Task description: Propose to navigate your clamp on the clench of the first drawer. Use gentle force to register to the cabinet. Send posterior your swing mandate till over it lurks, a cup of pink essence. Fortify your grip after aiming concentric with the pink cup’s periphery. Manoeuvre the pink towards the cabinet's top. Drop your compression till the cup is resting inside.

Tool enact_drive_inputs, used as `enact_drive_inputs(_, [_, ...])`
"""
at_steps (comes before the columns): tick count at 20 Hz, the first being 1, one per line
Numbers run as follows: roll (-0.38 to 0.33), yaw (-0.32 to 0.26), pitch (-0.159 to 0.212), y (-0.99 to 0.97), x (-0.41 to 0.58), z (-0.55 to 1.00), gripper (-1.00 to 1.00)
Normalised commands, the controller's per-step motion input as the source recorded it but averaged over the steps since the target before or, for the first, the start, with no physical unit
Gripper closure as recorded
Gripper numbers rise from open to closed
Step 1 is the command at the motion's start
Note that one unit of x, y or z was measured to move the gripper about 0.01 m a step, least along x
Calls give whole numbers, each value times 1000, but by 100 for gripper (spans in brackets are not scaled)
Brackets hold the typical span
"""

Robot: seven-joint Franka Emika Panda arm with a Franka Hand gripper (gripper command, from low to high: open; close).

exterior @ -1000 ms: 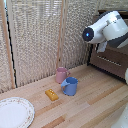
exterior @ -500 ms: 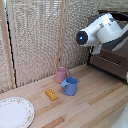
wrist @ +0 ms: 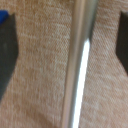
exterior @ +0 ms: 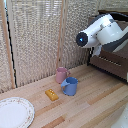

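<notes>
Exterior view, arm: the white arm [exterior: 102, 31] enters from the exterior view's right, raised above the bench, its round dark-faced joint turned toward the camera.
Exterior view, claw: hidden behind the arm body; not discernible here.
Exterior view, cabinet: the dark brown cabinet [exterior: 112, 62] stands at the exterior view's right edge, behind and beneath the arm, with a slim silver bar handle on its front.
Exterior view, pink cup: the pink cup [exterior: 61, 74] stands upright on the wooden bench [exterior: 95, 107], near the woven screen [exterior: 40, 35], well apart from the cabinet.
Exterior view, other items: a blue mug [exterior: 70, 86] sits just beside the pink cup; a yellow block [exterior: 51, 94] lies near it; a white plate [exterior: 14, 112] rests toward the exterior view's left.
Wrist view, claw: the claw [wrist: 65, 47] shows two dark fingers [wrist: 9, 55] at opposite picture edges, spread wide, holding nothing.
Wrist view only: a blurred silver bar [wrist: 79, 65] runs between the fingers against woven beige texture.
</notes>
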Motion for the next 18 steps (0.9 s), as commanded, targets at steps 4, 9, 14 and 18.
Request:
enact_drive_inputs(4, [254,-130,6,531,10,180,-100])
enact_drive_inputs(9, [267,-198,2,354,45,129,-100])
enact_drive_inputs(14, [302,-244,0,170,85,85,-100])
enact_drive_inputs(18, [296,-250,0,149,90,93,-100])
